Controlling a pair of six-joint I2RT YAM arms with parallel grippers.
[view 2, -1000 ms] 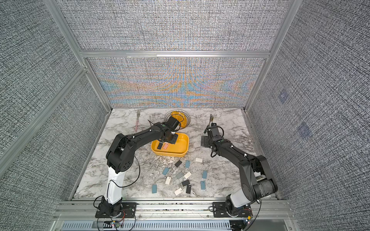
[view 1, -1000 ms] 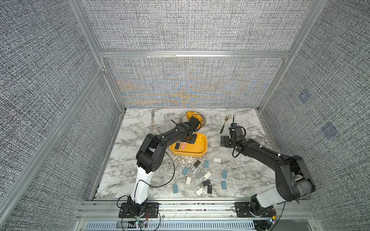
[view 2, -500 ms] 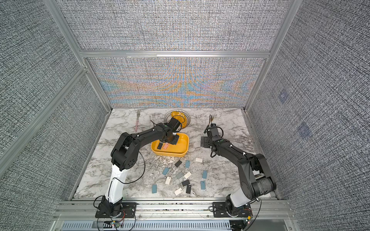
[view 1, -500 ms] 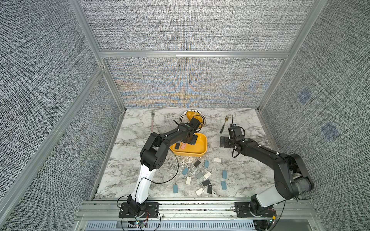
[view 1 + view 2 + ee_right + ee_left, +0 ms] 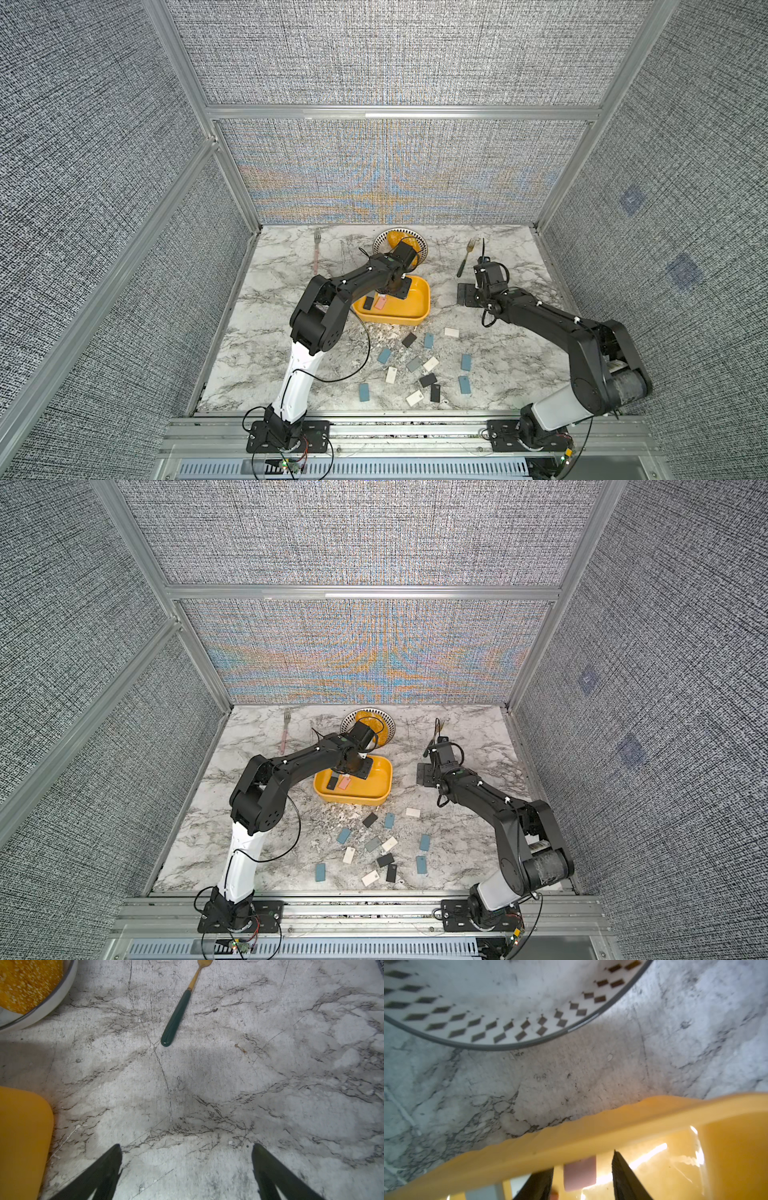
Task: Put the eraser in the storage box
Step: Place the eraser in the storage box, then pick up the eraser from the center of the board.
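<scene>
Lying nearest the front edge of the marble table point(image 5: 266, 332) is a scatter of loose erasers point(image 5: 414, 364) in blue, white, grey and black, flat and mostly apart from one another.

Just beyond them sits the yellow storage box point(image 5: 415, 320), seen in both top views point(image 5: 353, 801). Inside it, toward its left end, a black eraser point(image 5: 368, 302) and a pink eraser point(image 5: 380, 303) lie side by side on the floor of the box. The left gripper point(image 5: 390, 291) hangs over the box's far side, pointing down into it. In the left wrist view its jaws stand apart point(image 5: 582, 1165), with the pink eraser point(image 5: 580, 1174) between the two dark fingers point(image 5: 623, 1174) and a gap on each side, so it is not clamped. The box's rim point(image 5: 571, 1136) crosses that view in front of the fingers.

To the right of the box and apart from it, the right gripper point(image 5: 467, 294) hovers low over bare marble. Its jaws are spread wide point(image 5: 186, 1146) with nothing between them. One corner of the box point(image 5: 20, 1136) shows at the edge of the right wrist view.

Farther back, a fork with a dark green handle point(image 5: 465, 259) lies just past the right gripper. The round plate with the diamond-patterned rim point(image 5: 422, 249) stands behind the box, carrying orange bread point(image 5: 395, 239). A pink-handled fork point(image 5: 316, 255) lies at the far left.
</scene>
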